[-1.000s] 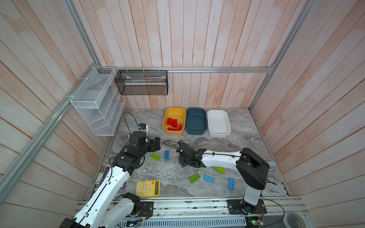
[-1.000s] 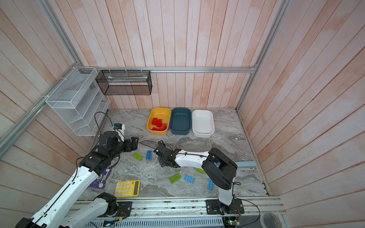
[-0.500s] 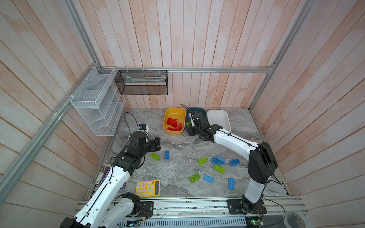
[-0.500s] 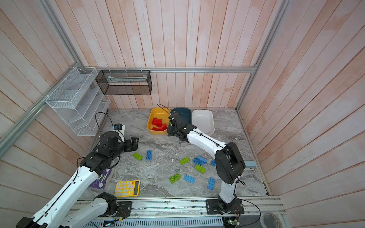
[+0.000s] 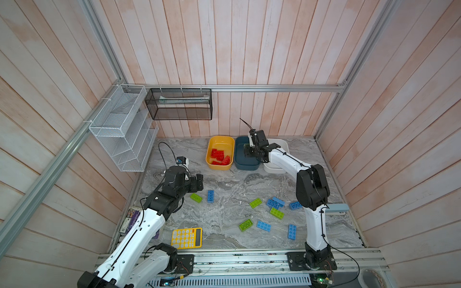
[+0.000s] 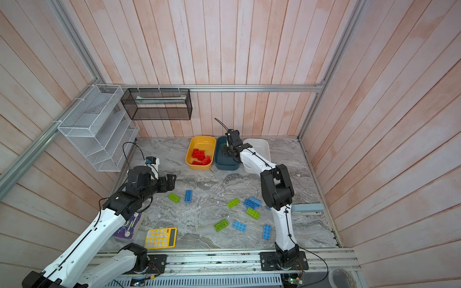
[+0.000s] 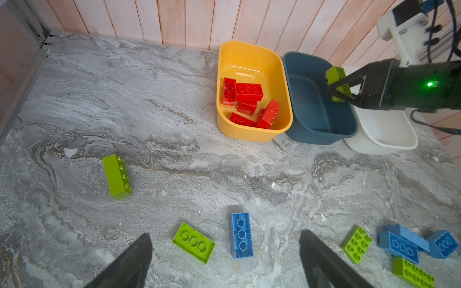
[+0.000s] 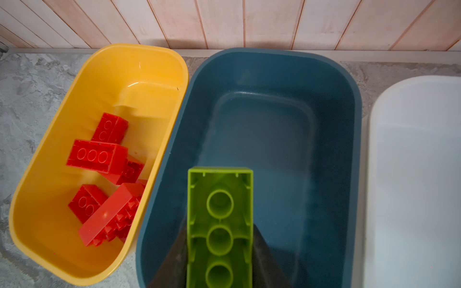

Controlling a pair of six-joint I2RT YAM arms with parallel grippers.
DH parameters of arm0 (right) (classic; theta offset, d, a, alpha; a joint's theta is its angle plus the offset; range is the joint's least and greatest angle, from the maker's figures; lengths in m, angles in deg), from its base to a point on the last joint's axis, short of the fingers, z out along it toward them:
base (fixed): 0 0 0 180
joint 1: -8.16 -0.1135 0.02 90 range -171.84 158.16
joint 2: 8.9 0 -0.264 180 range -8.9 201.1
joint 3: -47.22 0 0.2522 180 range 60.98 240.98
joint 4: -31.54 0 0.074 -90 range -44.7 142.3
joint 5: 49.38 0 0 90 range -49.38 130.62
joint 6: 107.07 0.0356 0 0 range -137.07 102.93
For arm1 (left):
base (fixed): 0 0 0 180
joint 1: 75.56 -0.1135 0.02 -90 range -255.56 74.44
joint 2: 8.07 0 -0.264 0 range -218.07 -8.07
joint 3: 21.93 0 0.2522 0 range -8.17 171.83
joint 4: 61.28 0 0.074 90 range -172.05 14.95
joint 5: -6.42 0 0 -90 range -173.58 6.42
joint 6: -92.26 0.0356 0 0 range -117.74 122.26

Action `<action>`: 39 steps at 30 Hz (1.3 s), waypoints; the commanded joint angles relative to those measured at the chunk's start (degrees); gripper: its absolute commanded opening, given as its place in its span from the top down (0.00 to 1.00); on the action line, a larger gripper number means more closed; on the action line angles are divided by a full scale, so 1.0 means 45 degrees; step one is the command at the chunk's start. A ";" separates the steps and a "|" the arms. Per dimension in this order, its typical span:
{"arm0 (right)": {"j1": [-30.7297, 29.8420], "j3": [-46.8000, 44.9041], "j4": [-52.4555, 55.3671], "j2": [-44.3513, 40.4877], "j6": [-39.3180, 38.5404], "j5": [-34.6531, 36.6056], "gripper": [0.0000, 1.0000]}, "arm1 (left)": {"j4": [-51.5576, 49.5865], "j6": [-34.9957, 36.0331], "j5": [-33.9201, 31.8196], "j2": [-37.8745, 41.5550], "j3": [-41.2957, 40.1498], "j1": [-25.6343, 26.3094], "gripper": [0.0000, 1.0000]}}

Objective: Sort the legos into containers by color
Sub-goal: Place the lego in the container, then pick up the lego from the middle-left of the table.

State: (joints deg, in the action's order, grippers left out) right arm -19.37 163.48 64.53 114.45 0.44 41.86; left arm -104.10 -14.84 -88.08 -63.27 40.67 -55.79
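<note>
My right gripper [image 8: 219, 232] is shut on a lime green lego [image 8: 219, 219], underside up, held above the dark teal container [image 8: 331, 139]. In a top view the right gripper [image 5: 250, 153] hangs over that teal container [image 5: 240, 163], between the yellow container [image 5: 222, 143] and the white one [image 5: 274, 169]. Several red legos [image 5: 219, 157] lie in the yellow one. My left gripper [image 7: 225, 234] is open and empty, well above a green lego [image 7: 193, 241] and a blue lego [image 7: 240, 234]. More green [image 5: 255, 202] and blue legos [image 5: 274, 202] lie loose on the table.
A yellow calculator [image 5: 186, 238] lies near the front edge, with a purple booklet [image 5: 131, 219] under the left arm. A white wire rack [image 5: 122, 132] and a black mesh basket [image 5: 178, 107] hang on the walls. A pale blue object [image 5: 336, 208] lies at the right edge.
The right arm carried the green lego from the middle of the table back to above the teal container. The left arm has not moved.
</note>
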 commanded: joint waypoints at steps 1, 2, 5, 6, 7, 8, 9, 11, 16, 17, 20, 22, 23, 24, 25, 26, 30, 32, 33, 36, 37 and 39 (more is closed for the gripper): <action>0.0061 0.0560 0.0328 0.0199 -0.0164 -0.0313 0.72 | 0.0167 0.0175 0.0197 -0.0101 -0.0173 -0.0077 0.07; 0.0097 0.0567 0.0319 0.0206 -0.0153 -0.0325 0.69 | 0.0161 0.0151 0.0197 -0.0124 -0.0172 -0.0078 0.07; 0.0161 0.0544 0.0298 0.0137 -0.0121 -0.0333 0.44 | 0.0101 0.0069 0.0059 -0.0211 -0.0150 -0.0079 0.07; 0.0180 0.0515 0.0261 0.0077 -0.0114 -0.0358 0.35 | 0.0068 -0.0002 0.0046 -0.0238 -0.0150 -0.0082 0.07; 0.0182 0.0452 0.0225 -0.0008 -0.0114 -0.0420 0.29 | 0.0052 -0.0103 0.0060 -0.0244 -0.0145 -0.0082 0.07; 0.0204 0.0383 0.0176 -0.0094 -0.0128 -0.0476 0.27 | 0.0023 -0.0179 0.0078 -0.0255 -0.0150 -0.0077 0.07; 0.0209 0.0279 0.0128 -0.0260 -0.0160 -0.0483 0.25 | -0.0049 -0.0288 0.0060 -0.0280 -0.0114 -0.0076 0.07; 0.0228 -0.0189 -0.0183 -0.0784 -0.0144 -0.0460 0.22 | -0.0305 -0.0646 -0.0192 -0.0365 0.0024 -0.0069 0.07; 0.0206 -0.2225 -0.1300 -0.2784 0.0011 -0.0716 0.21 | -0.1160 -0.2119 -0.1432 -0.0300 0.0148 -0.0077 0.07; 0.0209 -0.2804 -0.1621 -0.3308 0.0086 -0.0763 0.21 | -0.1301 -0.2440 -0.1590 -0.0268 0.0094 -0.0072 0.07; 0.0180 -0.4691 -0.2604 -0.4918 0.0384 -0.0923 0.21 | -0.1448 -0.3264 -0.1737 -0.0235 -0.0301 -0.0057 0.06; 0.0145 -0.6036 -0.3268 -0.5959 0.0781 -0.1058 0.21 | -0.1561 -0.4017 -0.1885 -0.0460 -0.0599 -0.0057 0.06; 0.0104 -0.6589 -0.3686 -0.6508 0.1006 -0.1130 0.21 | -0.1653 -0.4439 -0.1971 -0.0684 -0.0713 -0.0059 0.06; 0.0067 -0.7589 -0.4026 -0.6925 0.1187 -0.1177 0.22 | -0.1732 -0.4768 -0.1990 -0.0937 -0.0795 -0.0057 0.06; -0.0014 -0.8285 -0.4362 -0.7443 0.1374 -0.1182 0.22 | -0.1763 -0.5066 -0.1942 -0.1266 -0.0884 -0.0057 0.06; -0.0100 -0.8816 -0.4623 -0.7882 0.1517 -0.1157 0.22 | -0.1767 -0.5371 -0.1907 -0.1641 -0.0957 -0.0039 0.07; -0.0272 -1.0733 -0.5545 -0.9108 0.1797 -0.1205 0.23 | -0.1442 -0.5923 -0.1182 -0.2967 -0.1126 -0.0020 0.14; -0.0291 -1.1567 -0.5805 -0.9406 0.1906 -0.1265 0.24 | -0.1255 -0.6169 -0.1099 -0.3535 -0.1145 0.0070 0.16; -0.0299 -1.1837 -0.5849 -0.9490 0.1939 -0.1299 0.24 | -0.1176 -0.6299 -0.1156 -0.3762 -0.1150 0.0086 0.16; -0.0389 -1.2740 -0.6090 -0.9807 0.2044 -0.1300 0.24 | -0.0875 -0.6581 -0.1357 -0.4274 -0.1243 0.0092 0.16; -0.0445 -1.3031 -0.6185 -0.9916 0.2094 -0.1272 0.24 | -0.0811 -0.6678 -0.1436 -0.4450 -0.1244 0.0098 0.16; -0.0514 -1.3468 -0.6355 -1.0070 0.2122 -0.1222 0.24 | -0.0750 -0.6882 -0.1621 -0.4790 -0.1226 0.0096 0.16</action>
State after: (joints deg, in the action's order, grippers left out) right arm -20.92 104.42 39.52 70.99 8.90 36.57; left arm -109.31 -43.06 -94.22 -83.42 35.79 -55.62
